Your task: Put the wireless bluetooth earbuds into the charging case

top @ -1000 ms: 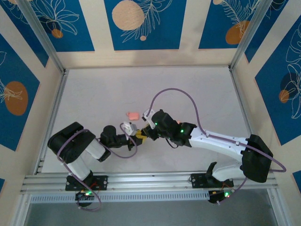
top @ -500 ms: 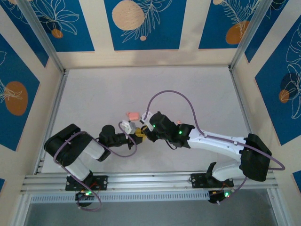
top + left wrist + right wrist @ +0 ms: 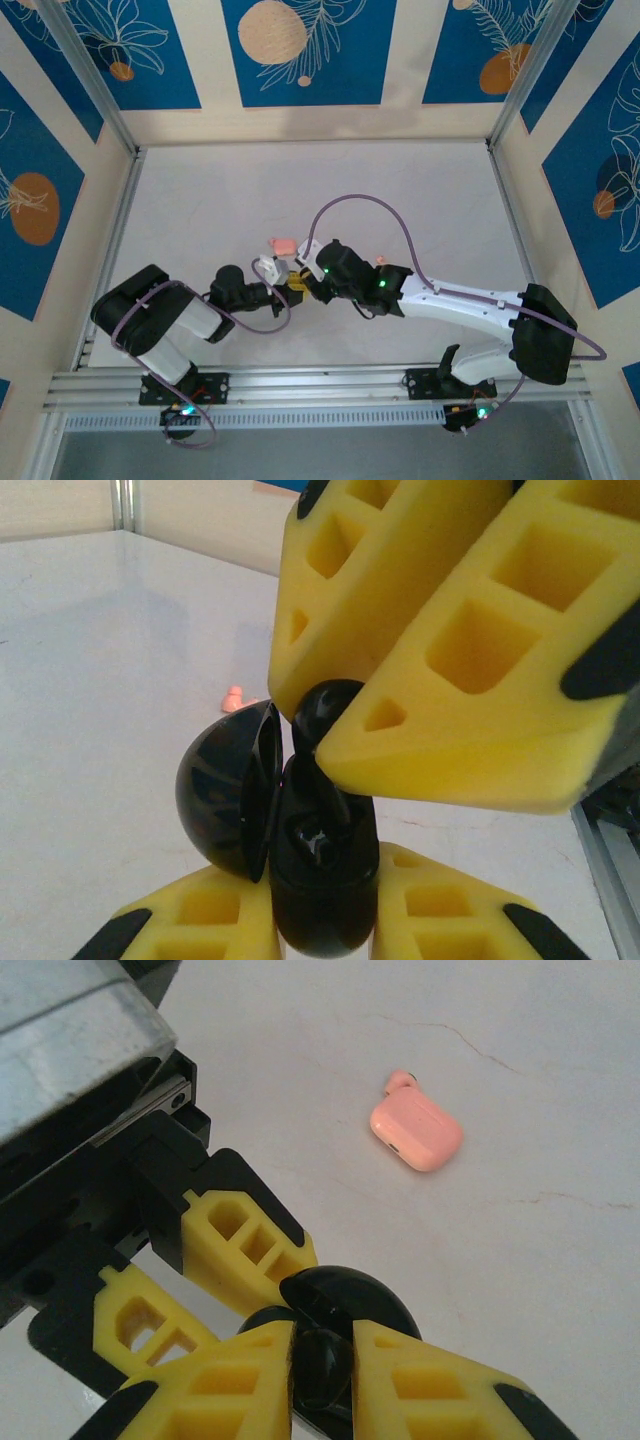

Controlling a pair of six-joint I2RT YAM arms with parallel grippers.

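No legible text or labels anywhere.

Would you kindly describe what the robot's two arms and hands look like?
The left arm and right arm have white links, black joints, green lights and looping purple cables. The left hand and right hand have yellow fingers with square pockets and black mounts.
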